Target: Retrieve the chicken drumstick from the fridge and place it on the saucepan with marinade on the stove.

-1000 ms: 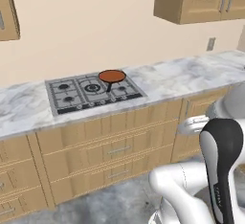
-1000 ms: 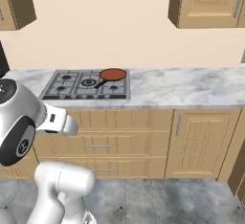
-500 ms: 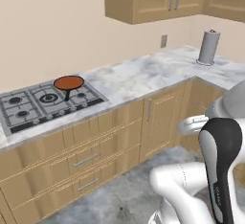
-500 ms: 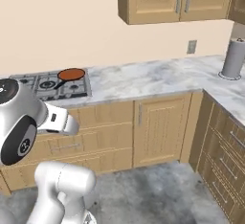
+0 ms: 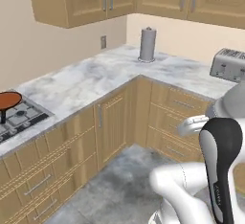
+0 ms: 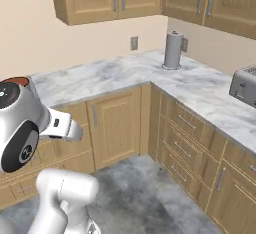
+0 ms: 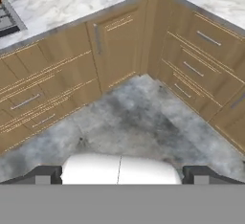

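Flanking corner counter [image 5: 95, 82]: paper-towel roll [image 5: 147, 44], toaster [image 5: 228, 65].

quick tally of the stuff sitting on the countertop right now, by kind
saucepan: 1, on the stove, orange-brown marinade inside
paper towel roll: 1, upright in the corner
toaster: 1, on the right-hand run of counter
total: 3
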